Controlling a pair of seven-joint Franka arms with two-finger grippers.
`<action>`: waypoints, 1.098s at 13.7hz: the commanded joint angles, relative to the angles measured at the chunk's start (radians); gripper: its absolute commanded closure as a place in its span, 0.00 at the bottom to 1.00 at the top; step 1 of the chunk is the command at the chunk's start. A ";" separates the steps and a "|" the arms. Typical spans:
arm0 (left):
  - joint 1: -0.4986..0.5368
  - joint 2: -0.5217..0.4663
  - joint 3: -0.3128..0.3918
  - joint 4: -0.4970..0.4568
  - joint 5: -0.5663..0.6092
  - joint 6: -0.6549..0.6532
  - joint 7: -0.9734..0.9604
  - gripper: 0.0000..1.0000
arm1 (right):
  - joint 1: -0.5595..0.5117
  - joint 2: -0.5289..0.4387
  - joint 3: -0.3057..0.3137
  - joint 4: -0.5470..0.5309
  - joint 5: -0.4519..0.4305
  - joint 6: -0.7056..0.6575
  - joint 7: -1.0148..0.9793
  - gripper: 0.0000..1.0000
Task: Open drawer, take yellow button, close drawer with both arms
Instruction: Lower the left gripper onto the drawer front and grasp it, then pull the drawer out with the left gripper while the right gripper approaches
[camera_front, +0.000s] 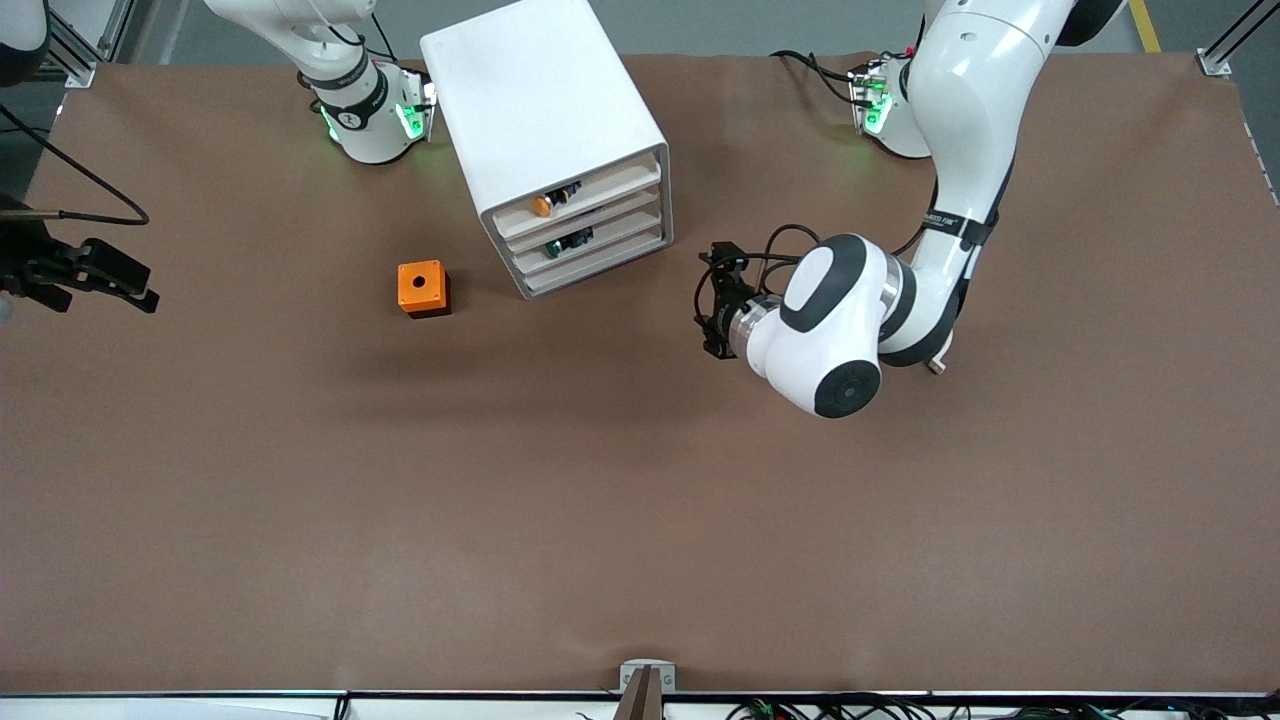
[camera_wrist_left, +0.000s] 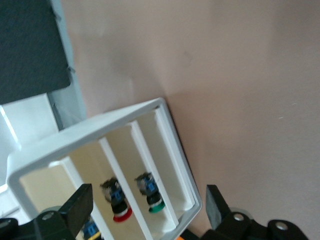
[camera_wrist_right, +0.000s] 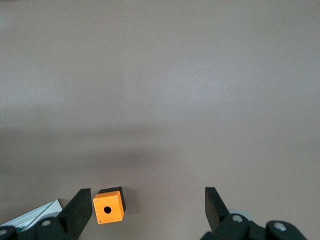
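The white cabinet (camera_front: 530, 90) stands near the robots' bases. Its top drawer (camera_front: 610, 180) sticks out further than the two below it. The button (camera_front: 543, 205), orange cap outward, lies in that drawer. My left gripper (camera_front: 705, 300) hangs low in front of the drawers, a short gap away, open and empty. In the left wrist view the left gripper (camera_wrist_left: 148, 189) frames the cabinet front (camera_wrist_left: 30, 160), and one finger (camera_wrist_left: 80, 205) half hides the button (camera_wrist_left: 91, 229). My right gripper (camera_front: 148, 285) waits high over the right arm's end of the table, open and empty (camera_wrist_right: 147, 192).
An orange cube with a hole (camera_front: 423, 288) sits on the table beside the cabinet, toward the right arm's end; the cube (camera_wrist_right: 108, 208) also shows in the right wrist view. The lower drawers hold a red-capped button (camera_wrist_left: 121, 214) and a green-capped one (camera_wrist_left: 156, 206).
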 joint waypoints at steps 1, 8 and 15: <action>-0.003 0.004 0.002 0.009 -0.051 -0.014 -0.106 0.01 | -0.021 -0.021 0.017 -0.023 -0.006 0.011 -0.008 0.00; -0.057 0.076 -0.003 0.007 -0.166 -0.057 -0.294 0.11 | -0.018 -0.021 0.017 -0.021 -0.006 0.012 -0.008 0.00; -0.170 0.137 -0.004 0.009 -0.325 -0.074 -0.298 0.32 | -0.018 -0.021 0.017 -0.021 -0.006 0.011 -0.009 0.00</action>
